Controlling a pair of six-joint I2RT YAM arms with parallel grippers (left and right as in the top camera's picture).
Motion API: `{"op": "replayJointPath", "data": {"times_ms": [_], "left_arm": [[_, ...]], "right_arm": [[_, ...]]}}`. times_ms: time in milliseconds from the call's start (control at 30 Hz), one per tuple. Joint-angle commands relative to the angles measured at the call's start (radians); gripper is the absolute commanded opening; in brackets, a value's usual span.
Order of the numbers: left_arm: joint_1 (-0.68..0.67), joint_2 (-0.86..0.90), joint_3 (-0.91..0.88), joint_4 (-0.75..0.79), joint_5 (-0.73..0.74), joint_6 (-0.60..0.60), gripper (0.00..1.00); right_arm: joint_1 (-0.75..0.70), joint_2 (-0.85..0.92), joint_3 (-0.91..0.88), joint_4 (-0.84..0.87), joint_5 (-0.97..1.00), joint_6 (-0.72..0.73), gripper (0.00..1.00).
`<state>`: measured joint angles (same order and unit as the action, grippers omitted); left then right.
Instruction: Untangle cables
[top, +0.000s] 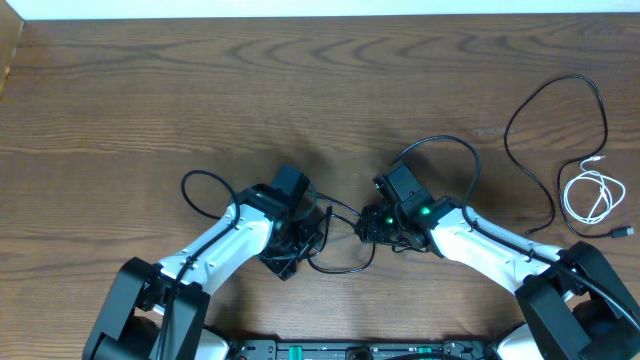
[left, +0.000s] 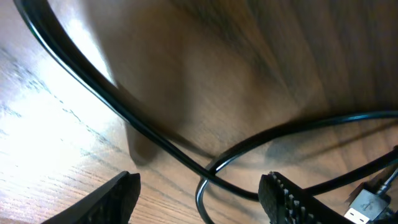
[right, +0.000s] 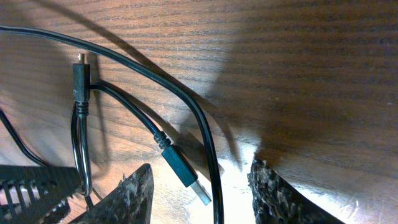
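A tangled black cable (top: 345, 262) lies on the wooden table between my two grippers. My left gripper (top: 300, 238) is open low over it. In the left wrist view a crossing of black cable strands (left: 208, 173) lies between the open jaws (left: 199, 190). My right gripper (top: 372, 225) is open. In the right wrist view a USB plug (right: 183, 171) and a black cable strand (right: 210, 155) lie between its jaws (right: 202, 186). A small plug (right: 79, 79) lies to the left.
A second black cable (top: 555, 125) loops at the far right. Below it lies a coiled white cable (top: 590, 197). Thick black wires run from the arm bases at the front edge.
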<state>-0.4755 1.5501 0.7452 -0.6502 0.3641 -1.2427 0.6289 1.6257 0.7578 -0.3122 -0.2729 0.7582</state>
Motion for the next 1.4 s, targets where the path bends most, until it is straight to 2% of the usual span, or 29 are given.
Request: {"op": "replayJointPath", "data": {"times_ms": [0,133,233,467,533,600,700,800,867,1033,1167,1233,1367], "left_arm": [[-0.034,0.005,-0.004,-0.007,-0.006,-0.013,0.60],[-0.086,0.005,-0.004,-0.006,-0.009,-0.057,0.59],[-0.110,0.005,-0.004,-0.005,-0.018,-0.077,0.52],[-0.126,0.005,-0.004,-0.003,-0.035,-0.079,0.50],[-0.126,0.005,-0.004,-0.002,-0.061,-0.054,0.43],[-0.126,0.005,-0.004,-0.002,-0.069,0.006,0.41],[-0.125,0.003,-0.003,0.027,-0.053,0.202,0.41],[-0.115,-0.002,0.000,0.079,0.023,0.394,0.41],[-0.103,-0.008,0.004,0.095,0.076,0.467,0.41],[-0.049,-0.025,0.026,0.082,0.169,0.607,0.41],[0.016,-0.058,0.039,0.065,0.257,0.714,0.42],[0.051,-0.084,0.043,0.058,0.290,0.754,0.43],[0.136,-0.175,0.043,0.033,0.309,0.806,0.44]], "right_arm": [[0.008,-0.009,-0.003,-0.002,0.012,0.004,0.48],[0.008,-0.009,-0.003,-0.001,0.012,0.004,0.49],[0.008,-0.009,-0.003,-0.002,0.012,0.004,0.49],[0.008,-0.009,-0.003,-0.002,0.012,0.004,0.51],[0.008,-0.009,-0.003,-0.002,0.012,0.003,0.51],[0.007,-0.009,-0.003,0.003,0.013,-0.019,0.51],[-0.010,-0.015,0.006,0.008,-0.026,-0.088,0.50],[-0.041,-0.037,0.034,0.009,-0.106,-0.155,0.51],[-0.058,-0.059,0.051,-0.006,-0.111,-0.181,0.59],[-0.085,-0.099,0.065,-0.050,-0.115,-0.242,0.70],[-0.085,-0.097,0.065,-0.077,-0.114,-0.297,0.72],[-0.082,-0.096,0.064,-0.089,-0.115,-0.296,0.72],[-0.050,-0.092,0.064,-0.083,-0.090,-0.309,0.81]]}}
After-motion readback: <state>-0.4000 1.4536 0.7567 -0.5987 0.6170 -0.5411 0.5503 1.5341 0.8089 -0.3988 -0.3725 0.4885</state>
